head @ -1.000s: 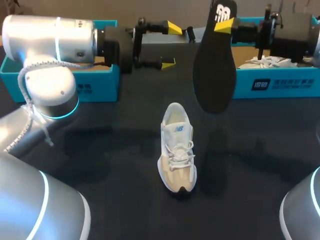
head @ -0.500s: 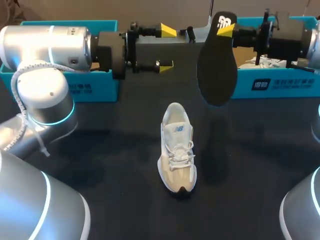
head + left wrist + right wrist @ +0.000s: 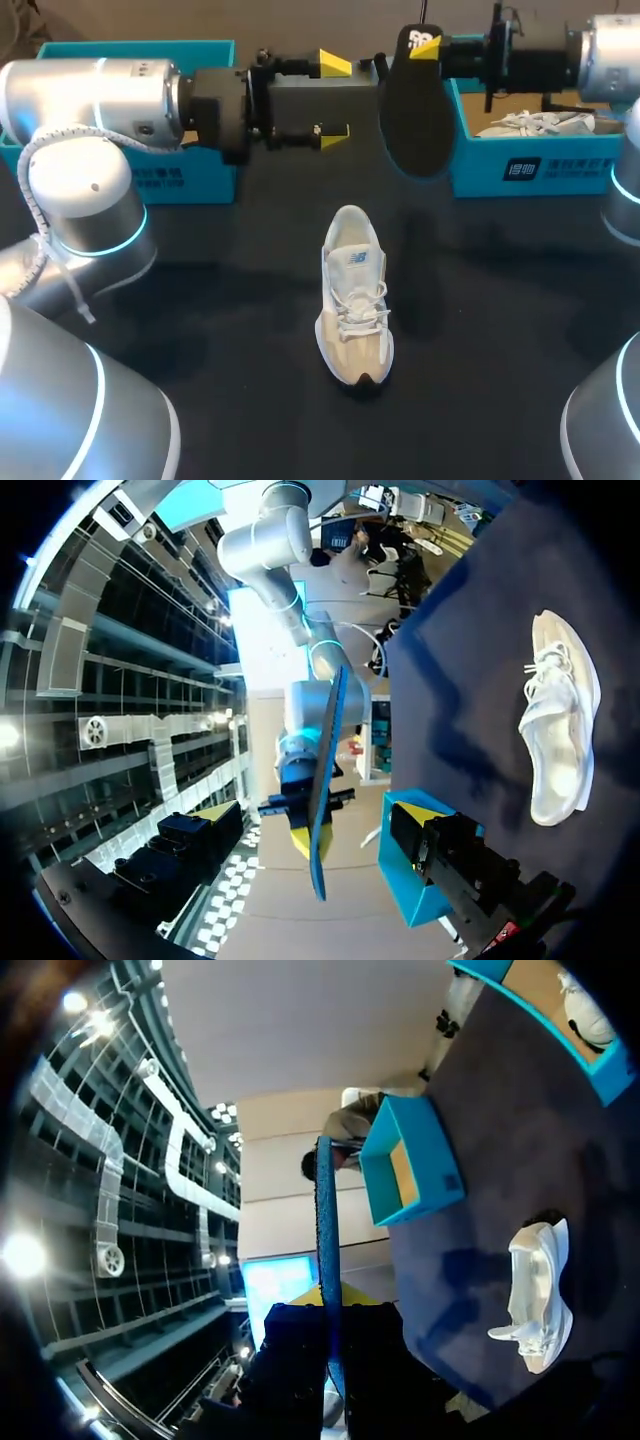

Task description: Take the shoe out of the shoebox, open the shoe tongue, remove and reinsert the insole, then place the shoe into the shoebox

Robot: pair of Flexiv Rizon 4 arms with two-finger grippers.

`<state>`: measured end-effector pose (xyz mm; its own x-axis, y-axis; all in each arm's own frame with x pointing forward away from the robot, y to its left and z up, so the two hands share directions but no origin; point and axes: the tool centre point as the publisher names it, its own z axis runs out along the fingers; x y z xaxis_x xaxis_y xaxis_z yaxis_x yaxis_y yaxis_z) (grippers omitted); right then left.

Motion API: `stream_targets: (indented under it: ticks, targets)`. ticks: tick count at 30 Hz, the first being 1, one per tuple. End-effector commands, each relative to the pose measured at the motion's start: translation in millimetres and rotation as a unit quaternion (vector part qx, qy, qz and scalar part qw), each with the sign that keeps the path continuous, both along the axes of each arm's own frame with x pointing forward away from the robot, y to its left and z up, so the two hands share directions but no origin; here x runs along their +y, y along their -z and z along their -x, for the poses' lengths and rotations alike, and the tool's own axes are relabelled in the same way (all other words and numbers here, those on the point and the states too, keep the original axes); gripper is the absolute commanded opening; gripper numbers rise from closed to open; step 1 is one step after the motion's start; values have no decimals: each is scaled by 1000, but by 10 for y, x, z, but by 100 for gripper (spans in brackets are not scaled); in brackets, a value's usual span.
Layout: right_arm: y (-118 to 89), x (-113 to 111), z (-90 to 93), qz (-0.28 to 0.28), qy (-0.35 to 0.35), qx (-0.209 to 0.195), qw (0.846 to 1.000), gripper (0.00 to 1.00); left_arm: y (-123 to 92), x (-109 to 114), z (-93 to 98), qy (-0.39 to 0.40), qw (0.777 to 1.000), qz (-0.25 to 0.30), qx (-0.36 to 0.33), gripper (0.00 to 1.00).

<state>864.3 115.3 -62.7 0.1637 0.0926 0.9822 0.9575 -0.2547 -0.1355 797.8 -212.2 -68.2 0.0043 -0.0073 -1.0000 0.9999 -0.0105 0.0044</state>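
- right jaws pinch the insole (image 3: 417, 110) by one end, midair; left jaws empty, spread wide
- shoe (image 3: 354, 295) sits mid surface (image 3: 200, 300)
- floppy insole could slip or buckle during reinsertion

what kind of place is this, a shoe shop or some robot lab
Most likely a robot lab bench, not a shop: two robot arms over a black table, the right gripper holding an insole, one shoe near two teal shoeboxes.

Shoes: two, one shoe on the surface (image 3: 354, 295), one shoe in the right shoebox (image 3: 530, 123)
Shoeboxes: two, left shoebox (image 3: 195, 175), right shoebox (image 3: 570, 170)
Insole (image 3: 418, 120): one
Claws: two, left claw (image 3: 334, 98), right claw (image 3: 425, 48)
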Motion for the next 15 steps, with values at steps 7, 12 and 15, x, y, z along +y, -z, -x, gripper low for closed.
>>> stream_targets:
  ticks: [7, 12, 15]
  targets:
    - [103, 358, -165, -6, -19, 22, 1000, 0, -1, -265, -1, 13, 1000, 17, -2, 100]
    - [107, 438, -123, -11, -17, 20, 1000, 0, 17, -307, -43, 14, 1000, 16, -8, 100]
    - [115, 462, -91, -12, -17, 21, 1000, 0, 25, -319, -59, 14, 1000, 14, -14, 100]
